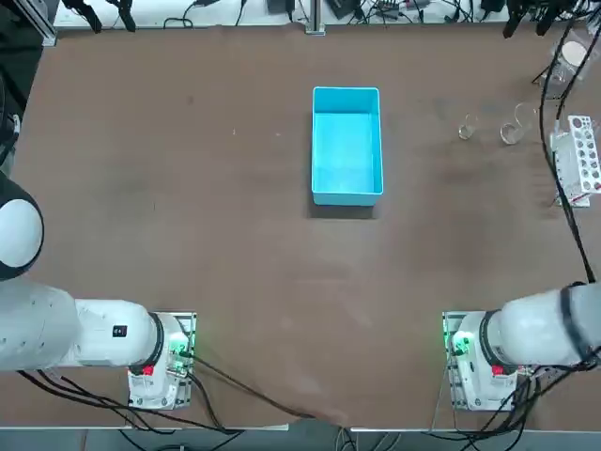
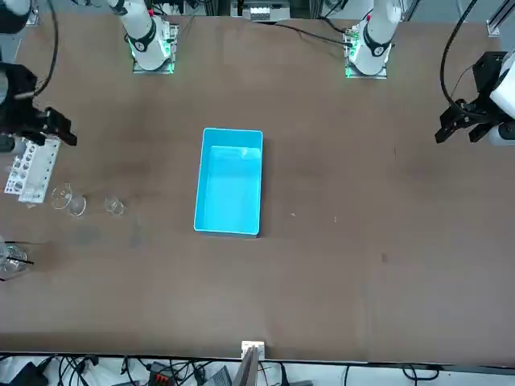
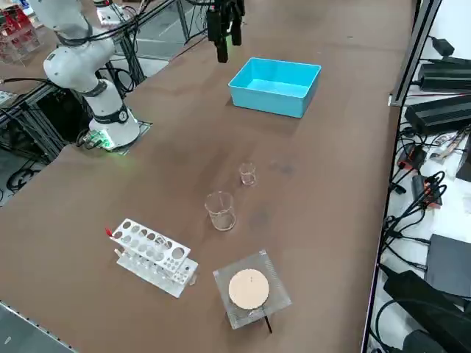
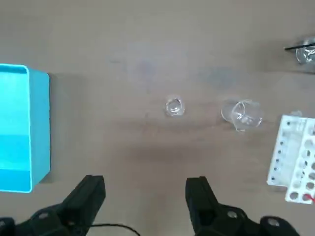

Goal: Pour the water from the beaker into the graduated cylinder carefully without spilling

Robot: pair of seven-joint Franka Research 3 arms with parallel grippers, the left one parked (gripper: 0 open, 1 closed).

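Small beaker (image 3: 248,174) upright on desk (image 3: 169,187), near blue bin (image 3: 274,87). Larger clear cup (image 3: 220,211) between beaker and white rack (image 3: 154,256). Flask with pale disc (image 3: 249,289) beside rack, apart.

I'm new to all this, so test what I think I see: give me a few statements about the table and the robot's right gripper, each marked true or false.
1. The right gripper is open above the table. True.
2. The beaker stands inside the blue bin. False: it stands on the table, outside the bin.
3. The graduated cylinder is larger than the beaker. True.
4. The white rack is nearer the beaker than the graduated cylinder. False: it is nearer the cylinder.
5. The right gripper is holding the beaker. False: nothing is between its fingers.
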